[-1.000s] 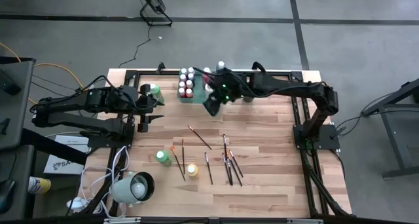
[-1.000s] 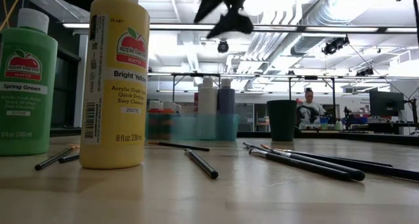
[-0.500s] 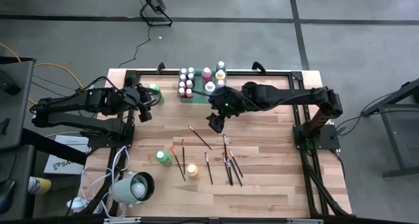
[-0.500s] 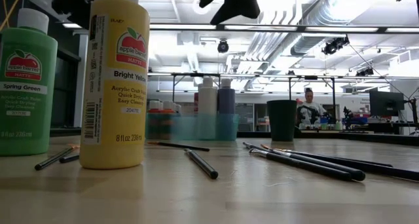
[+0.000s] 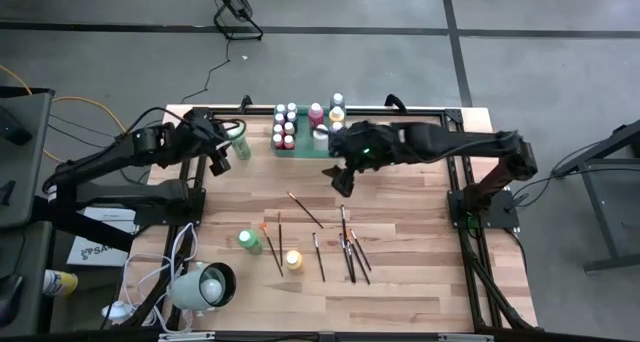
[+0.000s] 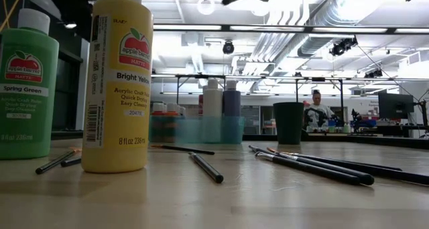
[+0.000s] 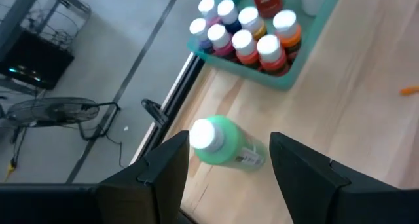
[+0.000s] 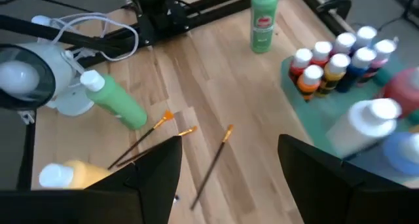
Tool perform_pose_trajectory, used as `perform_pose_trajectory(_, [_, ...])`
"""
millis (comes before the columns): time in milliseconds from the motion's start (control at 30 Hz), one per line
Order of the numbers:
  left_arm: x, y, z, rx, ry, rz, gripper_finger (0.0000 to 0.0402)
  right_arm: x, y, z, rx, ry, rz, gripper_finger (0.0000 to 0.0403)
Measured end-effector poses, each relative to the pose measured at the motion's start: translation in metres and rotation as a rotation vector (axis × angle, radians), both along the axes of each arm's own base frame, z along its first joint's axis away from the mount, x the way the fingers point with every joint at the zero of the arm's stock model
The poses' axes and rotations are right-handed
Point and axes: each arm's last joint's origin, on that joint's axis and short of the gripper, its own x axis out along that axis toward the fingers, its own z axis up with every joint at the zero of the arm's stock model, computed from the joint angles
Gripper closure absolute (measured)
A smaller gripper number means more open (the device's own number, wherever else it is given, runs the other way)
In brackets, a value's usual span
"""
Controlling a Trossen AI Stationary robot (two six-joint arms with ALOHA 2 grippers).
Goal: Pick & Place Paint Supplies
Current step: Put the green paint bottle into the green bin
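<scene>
Wooden table (image 5: 400, 272) strewn with paintbrushes (image 5: 350, 250); both pincers, left (image 7: 226, 162) and right (image 8: 229, 162), gape empty.

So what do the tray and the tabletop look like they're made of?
Tray: likely plastic, translucent teal; the low view shows bottles through its wall. Tabletop: wood, pale matte planks with visible grain and seams.

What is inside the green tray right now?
The green tray holds eight small bottles in two rows at its left end and larger bottles at its right. The right arm covers its right edge.
</scene>
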Motion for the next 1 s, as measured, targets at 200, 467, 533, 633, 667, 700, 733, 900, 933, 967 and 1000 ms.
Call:
perform_pose_trajectory(200, [-0.006,0.014,0.0,-0.02,0.039,-0.031,0.0195,-0.025,-0.009,0.024,-0.039,-0.054,-0.006,0.0157])
perform_pose_trajectory(467, [-0.014,0.032,0.003,-0.039,0.002,-0.092,0.0195,-0.055,-0.016,0.035,-0.058,0.001,-0.008,0.0157])
perform_pose_trajectory(533, [-0.016,0.037,-0.001,-0.053,-0.025,-0.118,0.0195,-0.061,-0.016,0.037,-0.067,0.013,-0.003,0.0157])
perform_pose_trajectory(633, [-0.016,0.045,-0.016,-0.109,-0.067,-0.183,0.0195,-0.068,-0.016,0.041,-0.086,0.011,0.01,0.0157])
perform_pose_trajectory(667, [-0.017,0.047,-0.021,-0.119,-0.07,-0.194,0.0195,-0.071,-0.015,0.043,-0.089,0.008,0.013,0.0157])
perform_pose_trajectory(700, [-0.018,0.049,-0.025,-0.125,-0.073,-0.204,0.0195,-0.075,-0.015,0.045,-0.093,0.005,0.016,0.0157])
perform_pose_trajectory(733, [-0.019,0.051,-0.029,-0.127,-0.075,-0.201,0.0195,-0.078,-0.015,0.047,-0.098,0.002,0.02,0.0157])
perform_pose_trajectory(900, [-0.022,0.058,-0.039,-0.126,-0.076,-0.157,0.0195,-0.089,-0.014,0.054,-0.116,-0.024,0.032,0.0157])
perform_pose_trajectory(933, [-0.023,0.058,-0.041,-0.129,-0.071,-0.151,0.0195,-0.091,-0.014,0.056,-0.121,-0.027,0.035,0.0157])
perform_pose_trajectory(967, [-0.024,0.059,-0.043,-0.131,-0.065,-0.146,0.0195,-0.093,-0.014,0.057,-0.125,-0.032,0.038,0.0157])
perform_pose_trajectory(1000, [-0.025,0.06,-0.045,-0.131,-0.061,-0.142,0.0195,-0.095,-0.014,0.058,-0.129,-0.034,0.04,0.0157])
